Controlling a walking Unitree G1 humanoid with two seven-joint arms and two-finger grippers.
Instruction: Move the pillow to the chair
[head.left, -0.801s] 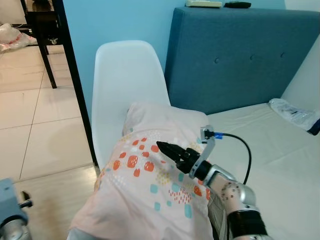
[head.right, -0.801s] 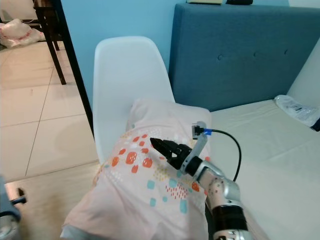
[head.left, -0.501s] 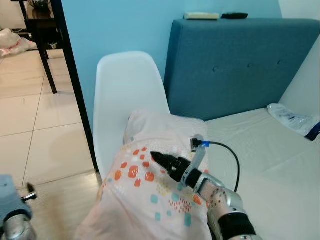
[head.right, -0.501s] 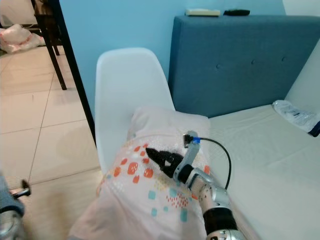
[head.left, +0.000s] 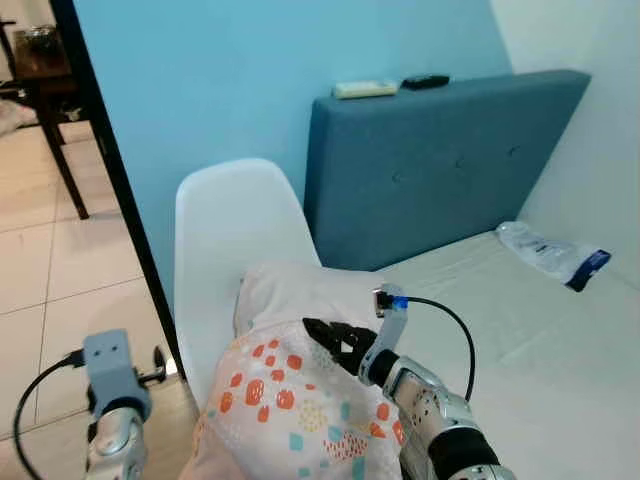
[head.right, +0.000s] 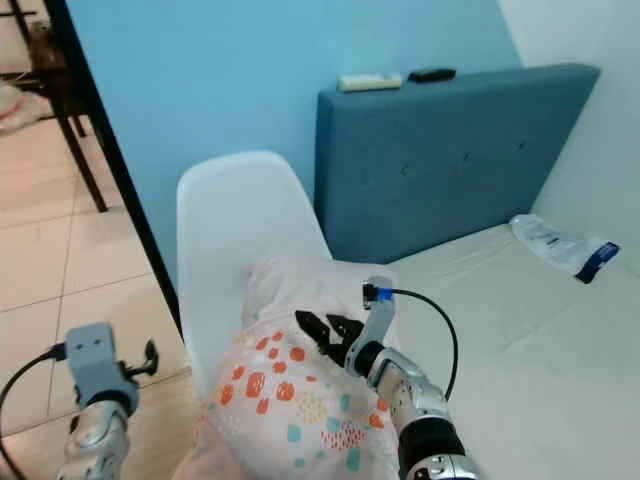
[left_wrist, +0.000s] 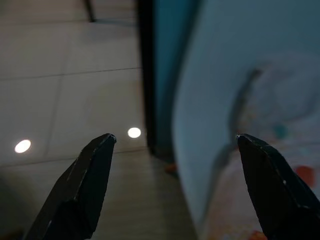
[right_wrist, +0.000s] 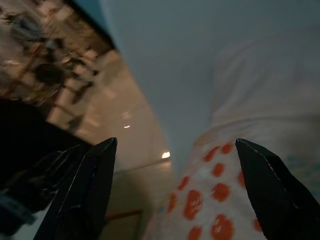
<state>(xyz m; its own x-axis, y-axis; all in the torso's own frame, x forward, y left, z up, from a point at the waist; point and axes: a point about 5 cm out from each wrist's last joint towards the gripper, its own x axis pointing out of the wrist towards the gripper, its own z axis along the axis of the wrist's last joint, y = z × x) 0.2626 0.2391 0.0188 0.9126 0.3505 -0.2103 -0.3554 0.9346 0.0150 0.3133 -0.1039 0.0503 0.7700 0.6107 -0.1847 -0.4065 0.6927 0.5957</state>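
Head views: pillow (head.left: 300, 390) lying lengthwise on white chair (head.left: 225, 240), far end against the backrest, directly under right gripper (head.left: 335, 338); left gripper (left_wrist: 175, 185) lower, off to the chair's side (nearer the camera). Left wrist: fingers spread wide, holding nothing. Right wrist: fingers (right_wrist: 85, 195) wide, poised above patterned fabric.

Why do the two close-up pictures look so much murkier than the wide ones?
The left wrist view is dim and soft, with two lamp glints on the floor tiles; the right wrist view blurs the pillow and the white chair close up; both eye views are evenly lit and sharp.
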